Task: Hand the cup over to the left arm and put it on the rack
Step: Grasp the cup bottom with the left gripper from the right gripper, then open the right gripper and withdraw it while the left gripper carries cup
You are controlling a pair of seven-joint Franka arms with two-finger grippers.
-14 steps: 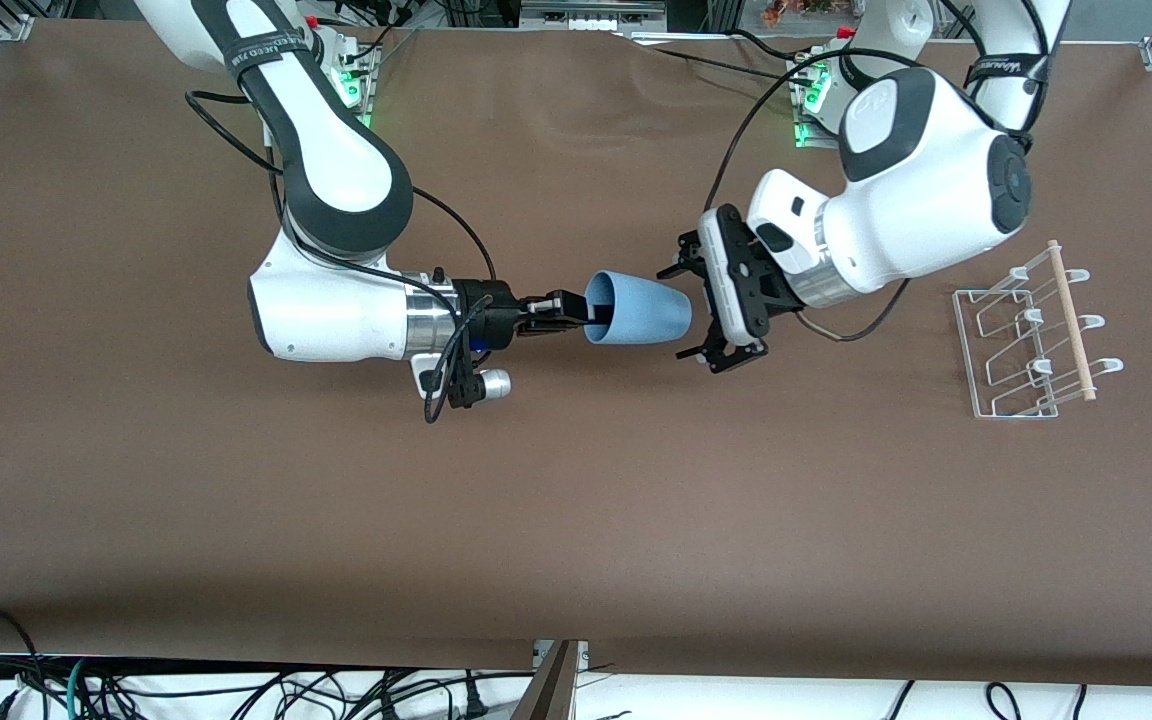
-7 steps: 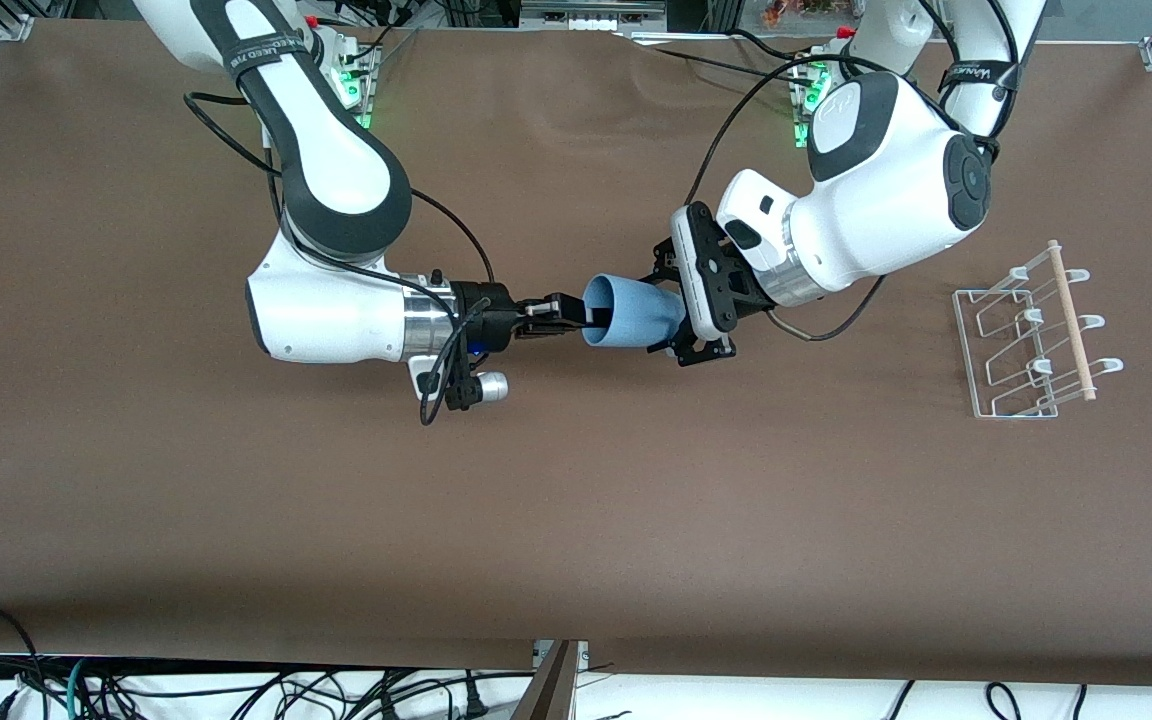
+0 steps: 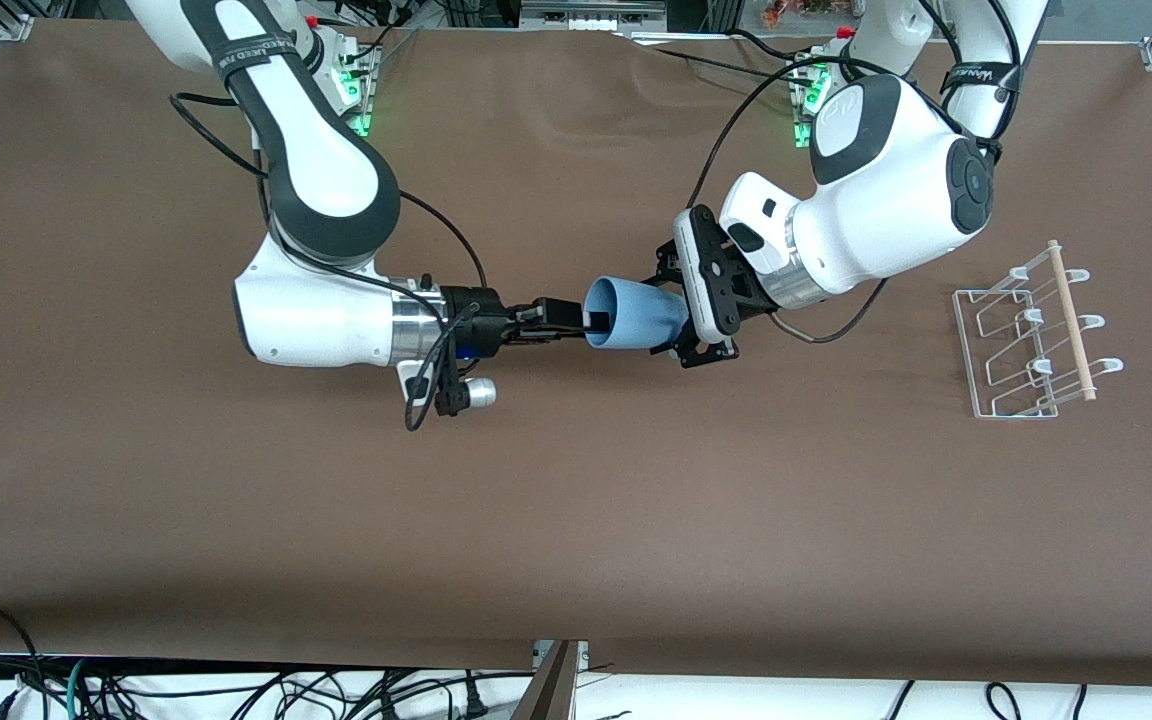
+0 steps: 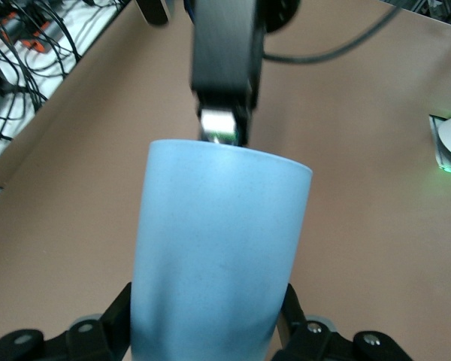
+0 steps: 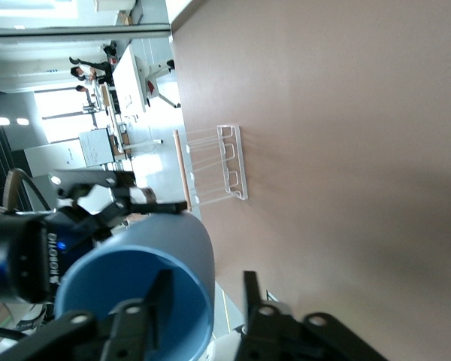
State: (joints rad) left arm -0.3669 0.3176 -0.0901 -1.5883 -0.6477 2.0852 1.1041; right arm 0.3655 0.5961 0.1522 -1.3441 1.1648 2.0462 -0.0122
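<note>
Mid-air handover above the middle of the brown table (image 3: pixel 576 520). The left gripper (image 3: pixel 684 320), a white boxy hand with black fingers, is clenched on the narrow closed end of the small light-blue tapered plastic cup (image 3: pixel 633 315); in the left wrist view its two black fingers (image 4: pixel 109 323) press against both flanks of the cup (image 4: pixel 218 256) near its base. The cup lies on its side, held clear of the table surface, its open mouth turned toward the right arm's end of the table.

At that mouth sits the right gripper (image 3: pixel 591 318), black, on a shiny silver wrist cylinder. One of its fingers reaches inside the cup while the other lies outside the wall; in the right wrist view a visible gap separates the outer finger (image 5: pixel 249 289) from the blue rim (image 5: pixel 199 256), so this gripper stands released, its jaws parted around the wall. In the left wrist view it (image 4: pixel 224 120) appears just past the cup's rim.

Well apart from the left gripper, toward the left arm's end of the table, stands the small white wire drying rack (image 3: pixel 1026 340) with upright loops, white-tipped prongs and one light wooden dowel (image 3: pixel 1069 320) laid across it. The rack (image 5: pixel 225 169) also appears in the right wrist view.
</note>
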